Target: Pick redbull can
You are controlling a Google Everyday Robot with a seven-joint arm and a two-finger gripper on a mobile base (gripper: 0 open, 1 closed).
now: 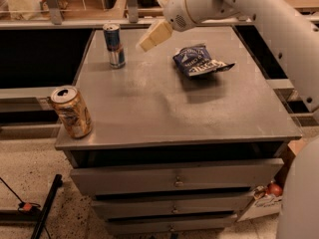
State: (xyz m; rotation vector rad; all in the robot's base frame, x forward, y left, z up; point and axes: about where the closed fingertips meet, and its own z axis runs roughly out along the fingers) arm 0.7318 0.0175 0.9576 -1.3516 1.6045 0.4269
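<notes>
One redbull can (114, 45) is standing at the table's (164, 108) far-left corner. The gripper (155, 35) is hovering above the table's far middle; it's open. Likely light, stiff and slick, the can is calling for a mid-body grip.

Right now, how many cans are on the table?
2. The redbull can stands at the back left; the gold can sits at the front left corner. The gripper hovers just right of the redbull can.
</notes>
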